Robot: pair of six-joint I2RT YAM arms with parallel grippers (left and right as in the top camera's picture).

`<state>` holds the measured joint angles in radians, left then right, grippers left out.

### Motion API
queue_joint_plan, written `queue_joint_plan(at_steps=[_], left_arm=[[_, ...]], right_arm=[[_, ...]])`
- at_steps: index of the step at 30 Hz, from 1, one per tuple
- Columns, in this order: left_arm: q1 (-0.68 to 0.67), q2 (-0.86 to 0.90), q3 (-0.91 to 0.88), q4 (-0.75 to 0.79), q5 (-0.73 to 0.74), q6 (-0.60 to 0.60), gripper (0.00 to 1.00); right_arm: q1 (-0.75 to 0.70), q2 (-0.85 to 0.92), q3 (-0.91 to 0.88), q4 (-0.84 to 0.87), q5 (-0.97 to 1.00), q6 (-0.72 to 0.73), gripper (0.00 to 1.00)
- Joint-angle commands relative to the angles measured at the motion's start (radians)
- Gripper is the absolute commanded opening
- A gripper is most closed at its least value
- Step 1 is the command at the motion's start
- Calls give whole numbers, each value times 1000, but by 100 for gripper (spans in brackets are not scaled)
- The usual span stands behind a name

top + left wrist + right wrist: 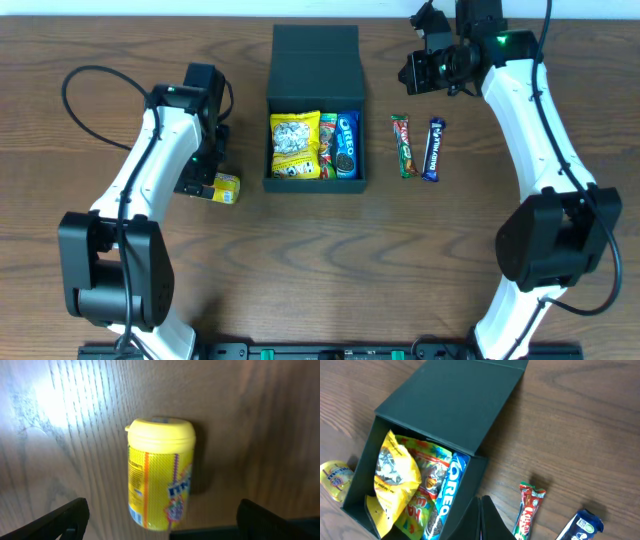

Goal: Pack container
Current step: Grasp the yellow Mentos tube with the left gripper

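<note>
Wooden table (pixel 100 40): container (pixel 315 184) lies lengthwise near-to-far, lid (pixel 314 55) hinged back; left gripper (pixel 165 522) spread, right gripper (pixel 481 515) closed.

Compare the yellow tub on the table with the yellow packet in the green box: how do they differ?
The yellow tub lies on its side on the table, left of the container; the yellow packet is inside it. The tub is a round, capped cylinder; the packet is a flat, crinkled bag. Both are mainly yellow.

Wooden table (pixel 100 40), open green container (pixel 315 185), yellow canister (pixel 226 188) on its side, red bar (pixel 404 146) beside blue bar (pixel 432 150)
</note>
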<state>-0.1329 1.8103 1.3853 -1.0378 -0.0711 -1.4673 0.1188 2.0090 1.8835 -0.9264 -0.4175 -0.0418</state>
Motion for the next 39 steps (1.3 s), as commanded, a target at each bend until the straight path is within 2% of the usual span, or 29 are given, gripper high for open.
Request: queue_joint_plan(at_steps=[1,7,16,22,24,29,31,35,39], left_arm=[[2,39,-63,32,27,-6,95],[23,57,-108,174,20,87,95],[35,158,-110,224,129,143,95],[35,177,-110,230,131,163,95],[35,177,-110,230,122,167,100],[35,177,-110,231,92,222,74],[35,177,-110,231,93,235,60],[35,177,-109,232,89,240,49],[35,177,-109,272,89,352,29]], right_arm=[[-9,6,1,-2,3,-19,1],[-9,6,1,-2,3,-19,1],[-9,6,1,-6,3,-19,1],[-9,6,1,-6,3,-19,1],[-9,6,1,-6,3,-19,1],[-9,6,1,-6,3,-19,1],[-9,6,1,-5,3,-19,1],[-10,6,1,-5,17,-19,1],[-23,6,1,-5,72,-19,1]])
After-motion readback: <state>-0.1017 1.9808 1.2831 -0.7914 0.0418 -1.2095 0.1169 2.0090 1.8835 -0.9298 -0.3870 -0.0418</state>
